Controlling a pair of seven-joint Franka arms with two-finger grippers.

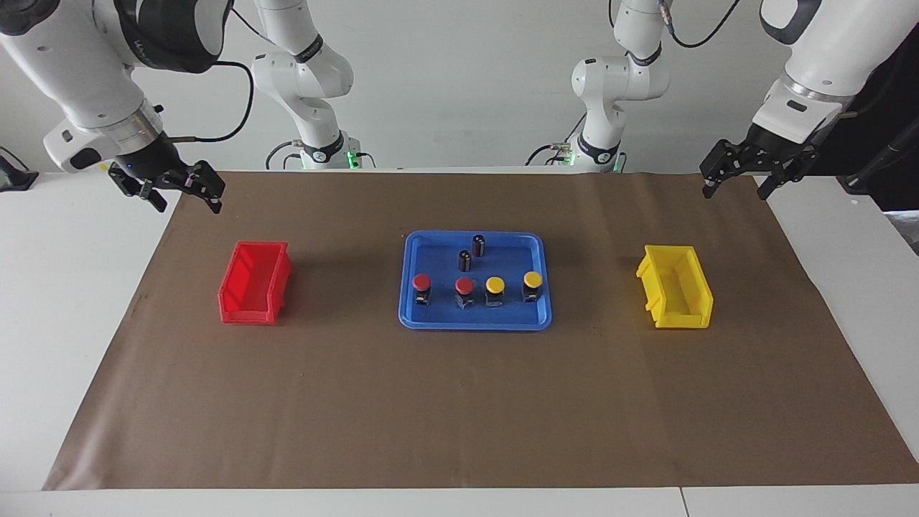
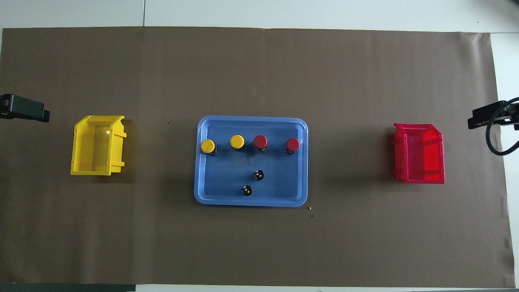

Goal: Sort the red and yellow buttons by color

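Observation:
Two red buttons (image 1: 421, 281) (image 1: 464, 286) and two yellow buttons (image 1: 495, 285) (image 1: 532, 278) stand in a row in a blue tray (image 1: 474, 324). The overhead view shows the same row: yellow buttons (image 2: 208, 146) (image 2: 237, 141), red buttons (image 2: 260, 141) (image 2: 292, 144), tray (image 2: 251, 202). My right gripper (image 1: 183, 192) is open and empty, up over the mat's edge at the right arm's end (image 2: 484, 117). My left gripper (image 1: 738, 183) is open and empty, up over the mat's edge at the left arm's end (image 2: 26, 108).
Two dark capless cylinders (image 1: 479, 245) (image 1: 465, 260) stand in the tray, nearer to the robots than the buttons. An empty red bin (image 1: 248, 312) (image 2: 419, 178) sits toward the right arm's end. An empty yellow bin (image 1: 678, 319) (image 2: 91, 170) sits toward the left arm's end. Brown mat covers the table.

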